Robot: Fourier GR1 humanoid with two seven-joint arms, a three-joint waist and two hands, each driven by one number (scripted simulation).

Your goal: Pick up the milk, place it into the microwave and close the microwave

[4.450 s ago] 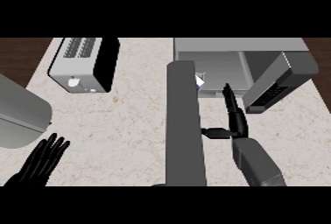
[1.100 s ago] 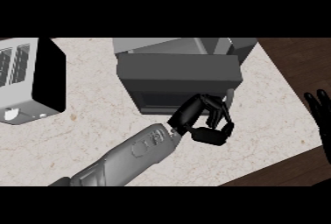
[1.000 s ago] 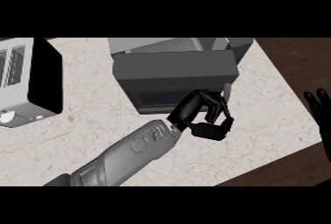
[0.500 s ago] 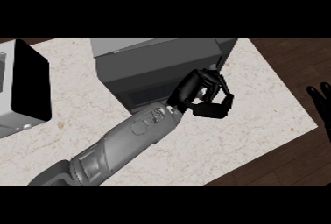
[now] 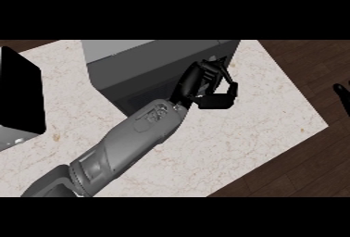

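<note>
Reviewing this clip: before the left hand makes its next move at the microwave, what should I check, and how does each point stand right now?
1. Milk inside the microwave: cannot tell; no milk shows anywhere in the head view.
2. No door panel sticks out from the microwave: ok.
3. Door flush and latched: cannot tell from this steep angle.
4. Left hand at the microwave's front right corner, fingers curled, holding nothing: ok.
5. Right hand resting at the view's right edge, apart from the microwave: ok.
6. Counter around the left hand free of loose things: ok.
</note>
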